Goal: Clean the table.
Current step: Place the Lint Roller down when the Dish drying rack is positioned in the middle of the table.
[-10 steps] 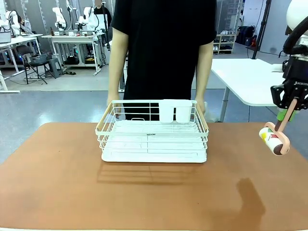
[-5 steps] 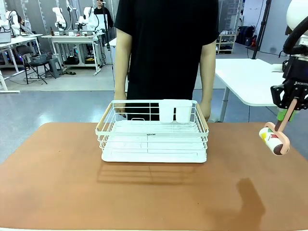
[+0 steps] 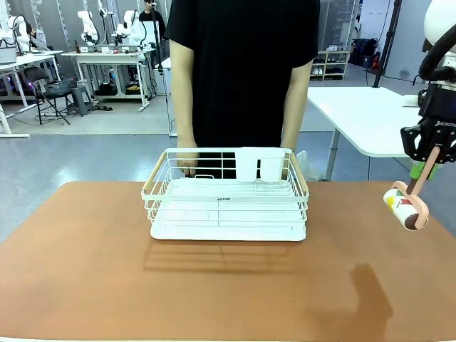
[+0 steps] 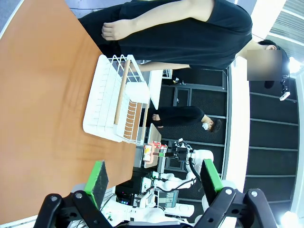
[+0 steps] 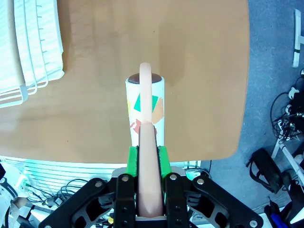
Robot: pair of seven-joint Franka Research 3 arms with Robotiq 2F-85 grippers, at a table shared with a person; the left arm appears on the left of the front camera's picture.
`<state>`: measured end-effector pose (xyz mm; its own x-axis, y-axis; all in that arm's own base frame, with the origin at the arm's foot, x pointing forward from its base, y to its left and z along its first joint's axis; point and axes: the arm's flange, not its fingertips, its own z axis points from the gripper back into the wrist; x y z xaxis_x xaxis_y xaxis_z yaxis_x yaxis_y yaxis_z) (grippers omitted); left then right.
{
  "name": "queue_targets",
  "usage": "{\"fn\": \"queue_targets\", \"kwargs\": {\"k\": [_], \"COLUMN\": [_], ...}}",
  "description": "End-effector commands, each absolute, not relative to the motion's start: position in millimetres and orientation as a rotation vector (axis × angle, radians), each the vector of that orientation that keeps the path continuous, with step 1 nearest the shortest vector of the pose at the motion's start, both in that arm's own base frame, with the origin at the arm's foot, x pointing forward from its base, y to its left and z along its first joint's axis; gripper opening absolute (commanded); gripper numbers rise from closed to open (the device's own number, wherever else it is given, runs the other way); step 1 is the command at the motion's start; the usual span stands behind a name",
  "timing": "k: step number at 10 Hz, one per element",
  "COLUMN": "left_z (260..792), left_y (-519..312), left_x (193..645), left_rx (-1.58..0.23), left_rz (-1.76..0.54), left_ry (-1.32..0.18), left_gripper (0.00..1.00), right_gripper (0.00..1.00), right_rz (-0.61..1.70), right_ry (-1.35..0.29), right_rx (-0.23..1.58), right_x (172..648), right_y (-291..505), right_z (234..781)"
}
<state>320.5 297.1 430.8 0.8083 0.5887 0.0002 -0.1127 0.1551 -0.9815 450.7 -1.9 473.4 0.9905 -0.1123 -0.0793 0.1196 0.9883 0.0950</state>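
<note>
The reddish-brown table (image 3: 85, 271) spreads across the front view. My right gripper (image 3: 429, 153) hangs above its right edge, shut on the pink handle of a lint roller (image 3: 406, 206) with a white patterned roll, held clear of the top. From the right wrist, the lint roller (image 5: 145, 107) points down at the table (image 5: 199, 71), its handle pinched in the right gripper (image 5: 147, 159). My left gripper (image 4: 154, 175) stands open and holds nothing, high over the table (image 4: 42, 95).
A white wire rack (image 3: 226, 192) with two white cups stands mid-table toward the far side. A person in black stands behind it, one hand (image 3: 187, 162) at its far rim. A white-topped table (image 3: 363, 114) stands at the back right.
The person has shifted a little, and the hand on the picture's left has moved right to the rack's far rim. My right gripper and the roller have stayed put.
</note>
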Motion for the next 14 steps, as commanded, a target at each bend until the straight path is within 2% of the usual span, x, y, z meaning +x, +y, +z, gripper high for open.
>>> {"fn": "queue_targets", "kwargs": {"k": [1, 2, 6, 8, 12, 14], "left_z": [430.9, 430.9, 430.9, 430.9, 430.9, 430.9], "left_y": [298.0, 298.0, 298.0, 298.0, 298.0, 298.0], "left_x": [316.3, 316.3, 316.3, 316.3, 316.3, 316.3], "left_rx": [-1.339, -1.339, -1.339, -1.339, -1.339, -1.339], "left_rz": [0.511, 0.511, 0.511, 0.511, 0.511, 0.511], "left_ry": [-0.436, -0.436, -0.436, -0.436, -0.436, -0.436], "left_gripper": [1.0, 1.0, 1.0, 1.0, 1.0, 1.0], "right_gripper": [0.21, 0.21, 0.21, 0.21, 0.21, 0.21], "right_rz": [-0.489, -0.75, -1.25, -1.362, -1.481, -1.515], "right_ry": [0.08, 0.012, -0.155, -0.154, -0.273, -0.231], "right_rx": [0.201, 0.216, 0.17, 0.27, 0.311, 0.371], "right_x": [469.0, 479.9, 502.3, 518.1, 533.2, 544.1], "right_y": [8.0, 13.8, 13.2, 6.4, 2.1, 1.7], "right_z": [484.5, 483.4, 467.7, 450.7, 406.1, 386.8]}}
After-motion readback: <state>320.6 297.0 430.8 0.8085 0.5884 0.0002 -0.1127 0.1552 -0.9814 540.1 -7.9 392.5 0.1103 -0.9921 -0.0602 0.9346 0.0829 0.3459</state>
